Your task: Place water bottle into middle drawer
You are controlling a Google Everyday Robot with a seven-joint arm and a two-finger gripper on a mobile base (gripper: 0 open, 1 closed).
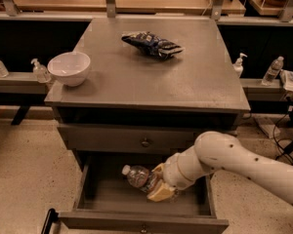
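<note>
You are looking down on a grey metal cabinet point(151, 87) that fills the middle of the view. Its flat top carries two things.

Below it, at six o'clock, the middle drawer point(110, 199) stands pulled open, showing its plain grey tray and tall sides. Just above it sits a closed drawer front point(102, 139) with a small round knob.

Your robot's white arm point(234, 162) comes in from four o'clock and reaches down into the open drawer.

On the cabinet top, a dark blue crinkled snack bag point(152, 44) lies toward twelve o'clock. A white bowl point(69, 68) stands upright near the edge at nine o'clock, well apart from the bag.

The water bottle point(136, 176) is inside the middle drawer, lying tilted. Its white cap points toward ten o'clock and its body runs back into the hand. You cannot tell whether it rests on the tray floor.

The gripper point(155, 182) is in the drawer's right half, its tan fingers point(161, 193) pinching the bottle's lower body from either side.

A small clear pump bottle point(39, 71) stands on a shelf at nine o'clock, just beside the bowl's left. Another point(239, 65) stands at three o'clock.
</note>
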